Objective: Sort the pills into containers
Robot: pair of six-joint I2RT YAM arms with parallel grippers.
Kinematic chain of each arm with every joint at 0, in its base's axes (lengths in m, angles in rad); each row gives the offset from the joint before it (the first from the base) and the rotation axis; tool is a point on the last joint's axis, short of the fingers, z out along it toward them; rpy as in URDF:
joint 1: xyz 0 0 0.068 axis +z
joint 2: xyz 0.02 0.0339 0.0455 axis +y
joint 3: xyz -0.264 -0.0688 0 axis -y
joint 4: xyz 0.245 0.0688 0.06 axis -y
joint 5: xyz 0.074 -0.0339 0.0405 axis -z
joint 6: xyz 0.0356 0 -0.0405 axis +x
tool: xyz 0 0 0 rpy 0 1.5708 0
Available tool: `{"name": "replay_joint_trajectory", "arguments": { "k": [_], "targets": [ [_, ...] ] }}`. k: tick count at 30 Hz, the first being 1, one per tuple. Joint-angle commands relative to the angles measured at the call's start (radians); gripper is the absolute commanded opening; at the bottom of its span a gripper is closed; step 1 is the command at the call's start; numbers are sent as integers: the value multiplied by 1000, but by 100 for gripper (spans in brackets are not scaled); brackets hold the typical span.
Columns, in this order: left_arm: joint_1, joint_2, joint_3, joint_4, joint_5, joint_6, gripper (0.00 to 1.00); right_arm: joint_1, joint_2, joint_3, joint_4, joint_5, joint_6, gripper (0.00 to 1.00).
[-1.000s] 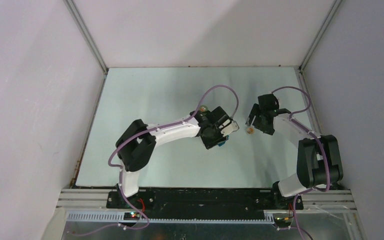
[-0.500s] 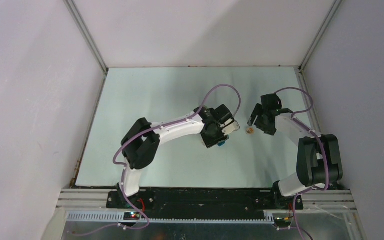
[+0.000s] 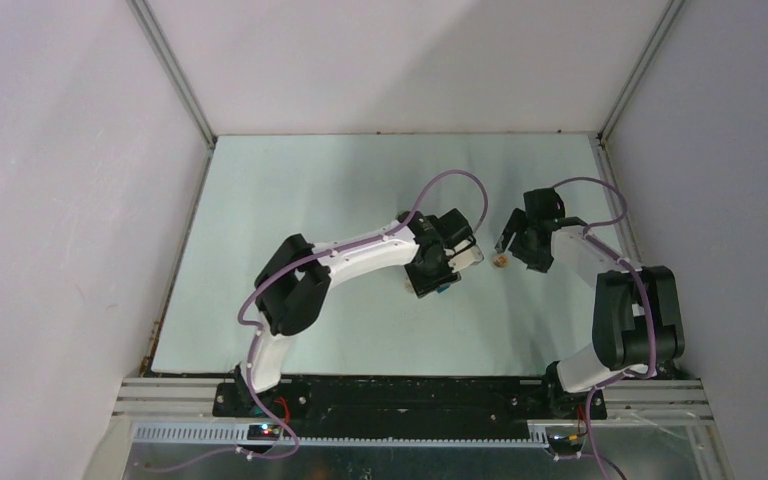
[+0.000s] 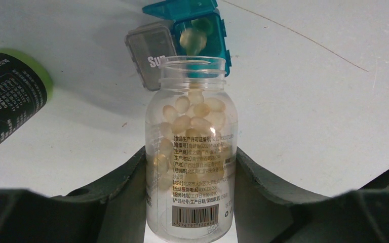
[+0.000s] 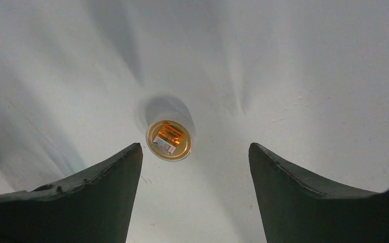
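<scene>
1. The pale bottle point(image 4: 192, 167) ran lengthwise out from the left gripper point(image 4: 190, 154), with its uncapped mouth towards the teal organiser point(image 4: 218, 35).
2. Pale pills point(image 4: 192, 114) sat inside the bottle; one showed in the organiser's open compartment.
3. The left fingers point(image 4: 126, 177) pinched the bottle's sides. The right gripper point(image 5: 195, 147) hung spread above the orange cap point(image 5: 168, 140), apart from it.

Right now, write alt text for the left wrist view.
The left gripper holds an uncapped clear pill bottle of pale softgels, its mouth pointed at a teal pill organizer compartment whose lid stands open, beside a grey compartment marked Sun. A dark bottle with a lime-green top sits at the left edge.
</scene>
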Motion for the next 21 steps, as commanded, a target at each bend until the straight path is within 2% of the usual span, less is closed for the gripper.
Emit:
{"name": "replay_joint_trajectory", "arguments": {
  "k": [1,9,21],
  "targets": [
    [-14,12,55,-21,-5,-16,0,-8,6,-7,10,-6,11,80],
    [-15,-23,-10,25,-24,-15,0,-10,2,-11,13,-11,9,80],
    [-12,-123,-153,202,-38,-46,0,-10,6,-16,21,-22,11,80]
  ]
}}
